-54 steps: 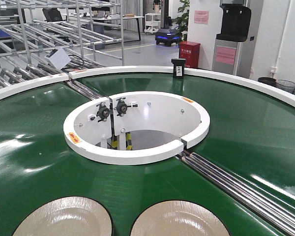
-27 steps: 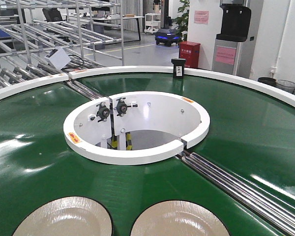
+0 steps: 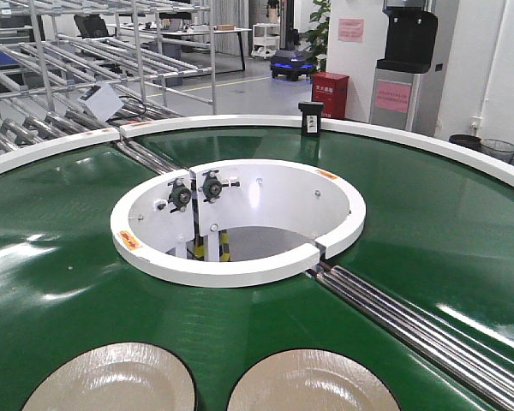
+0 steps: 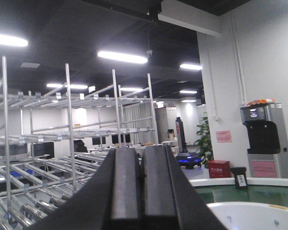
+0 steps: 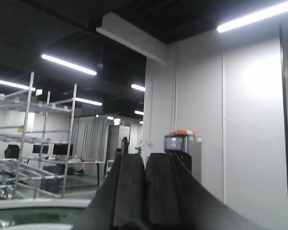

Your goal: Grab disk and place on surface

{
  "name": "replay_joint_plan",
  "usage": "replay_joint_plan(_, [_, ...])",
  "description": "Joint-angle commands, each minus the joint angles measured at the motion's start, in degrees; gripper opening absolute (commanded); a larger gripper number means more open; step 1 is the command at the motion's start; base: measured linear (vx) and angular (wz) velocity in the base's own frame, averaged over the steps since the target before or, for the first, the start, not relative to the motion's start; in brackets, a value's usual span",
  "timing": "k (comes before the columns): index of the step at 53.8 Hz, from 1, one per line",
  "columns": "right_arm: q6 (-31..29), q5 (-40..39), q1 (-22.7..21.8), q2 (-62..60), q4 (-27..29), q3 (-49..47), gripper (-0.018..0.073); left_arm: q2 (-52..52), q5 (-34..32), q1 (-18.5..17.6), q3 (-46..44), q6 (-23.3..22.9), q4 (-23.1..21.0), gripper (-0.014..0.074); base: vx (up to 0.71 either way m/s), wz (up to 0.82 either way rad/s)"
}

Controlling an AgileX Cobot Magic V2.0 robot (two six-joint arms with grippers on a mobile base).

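Two pale disks lie flat on the green belt point(image 3: 51, 257) at the near edge: the left disk point(image 3: 111, 381) and, just beside it, the right disk point(image 3: 313, 385), both in front of the white ring point(image 3: 240, 272). The left pincer point(image 4: 142, 153) is pressed closed, holding nothing, and points out over the belt. The right pincer point(image 5: 145, 158) is likewise closed and bare. How far the disks lie from either pincer cannot be told.

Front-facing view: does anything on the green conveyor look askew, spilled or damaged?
Nothing stands out. The two pale glossy round disks lie flat, side by side and apart, on the green ring-shaped conveyor belt. The left gripper and right gripper are shut, holding nothing.
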Motion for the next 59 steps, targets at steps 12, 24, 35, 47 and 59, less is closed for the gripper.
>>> replay_joint_plan(12, [2.02,2.6,-0.13,30.68,2.64,-20.89,-0.0009,30.35,6.72,-0.48,-21.84,0.15,0.0,0.0001,0.0,0.0])
replay_joint_plan(24, [3.93,3.97,-0.13,40.56,6.8,-21.32,-0.0004,38.53,6.86,-0.48,-22.17,0.15,-0.06,0.0016,0.0,0.0])
replay_joint_plan(35, [3.62,4.11,-0.13,42.29,6.73,-21.32,0.011,40.06,7.11,-0.48,-22.17,0.15,-3.06,0.0131,0.0,0.0])
replay_joint_plan(47, [3.3,3.88,-0.13,42.29,6.8,-21.32,0.0489,40.07,7.23,-0.48,-22.17,0.15,-4.53,0.0426,0.0,0.0])
replay_joint_plan(59, [4.78,1.8,0.16,42.37,8.06,-21.32,0.0729,40.11,6.9,-0.48,-22.17,-0.58,-5.52,0.0579,0.0,0.0])
